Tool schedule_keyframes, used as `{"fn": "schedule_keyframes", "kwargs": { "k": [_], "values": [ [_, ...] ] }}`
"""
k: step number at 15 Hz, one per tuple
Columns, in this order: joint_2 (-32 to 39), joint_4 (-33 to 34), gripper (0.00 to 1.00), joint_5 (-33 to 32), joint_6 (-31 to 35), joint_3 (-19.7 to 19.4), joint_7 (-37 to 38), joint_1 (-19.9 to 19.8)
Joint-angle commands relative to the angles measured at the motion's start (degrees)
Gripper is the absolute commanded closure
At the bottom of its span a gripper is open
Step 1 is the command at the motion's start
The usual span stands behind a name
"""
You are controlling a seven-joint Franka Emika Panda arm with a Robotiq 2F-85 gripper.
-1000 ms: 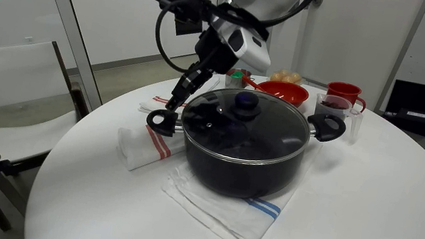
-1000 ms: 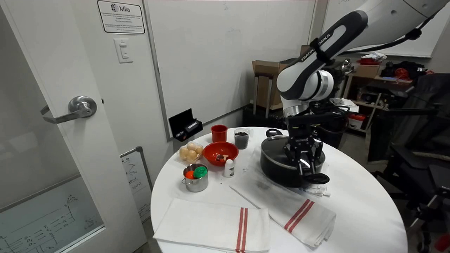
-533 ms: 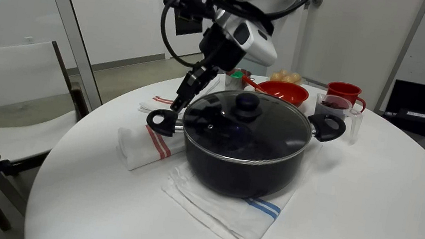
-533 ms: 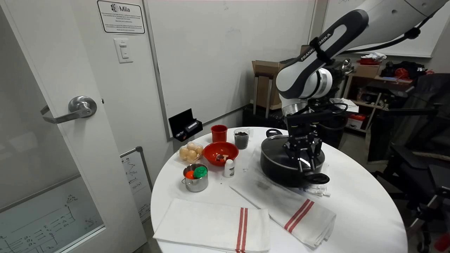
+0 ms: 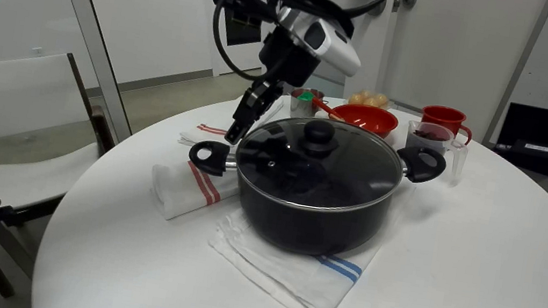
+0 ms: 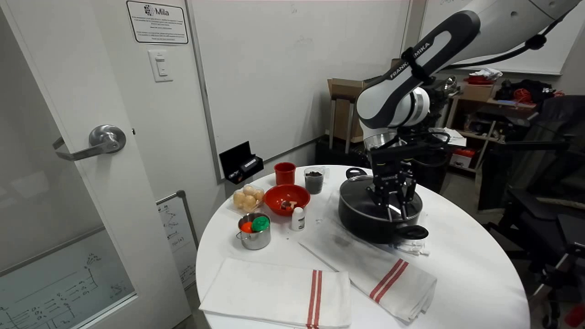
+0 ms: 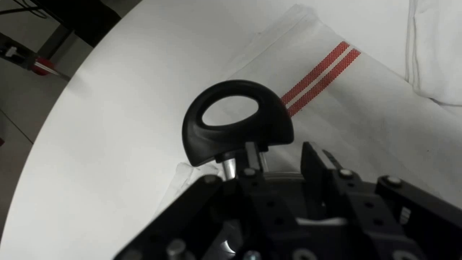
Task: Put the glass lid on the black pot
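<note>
The glass lid [image 5: 352, 174], black knob upward, lies on the black pot [image 5: 306, 229], its metal rim resting along the pot's edge. Both exterior views show the lid [image 6: 358, 196] covering the pot [image 6: 358, 221]. My gripper [image 5: 234, 138] points down at the lid's edge, just by the side handle [image 5: 212, 157]; whether it touches the rim I cannot tell. In the wrist view the gripper's [image 7: 281, 147] fingers stand apart with nothing held between them. The pot handle [image 7: 238, 139] lies just beyond the fingertips. Its own arms hide most of the lid there.
The pot stands on a folded towel [image 5: 287, 281] with blue stripes. Red-striped towels [image 6: 365, 269] lie beside it. Around them are a red bowl [image 6: 274, 205], a red mug [image 6: 285, 173], a measuring cup [image 6: 314, 183], a small metal pot [image 6: 256, 240], eggs [image 6: 247, 198] and a white bottle [image 6: 298, 220].
The gripper has moved a little from over the side handle toward the lid's edge. The lid has shifted very slightly the same way on the pot.
</note>
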Motion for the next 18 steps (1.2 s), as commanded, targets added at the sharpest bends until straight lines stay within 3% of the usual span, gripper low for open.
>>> {"fn": "schedule_keyframes", "kwargs": {
  "k": [1,13,18],
  "values": [
    [-1.0,-0.3,0.65,-0.8,1.1,-0.2,0.2,0.8],
    [-10.4,-8.4,0.66,-0.8,9.7,0.6,-0.9,3.2],
    [-14.8,-13.0,0.62,-0.7,12.0,1.2,-1.3,4.1]
  ]
}}
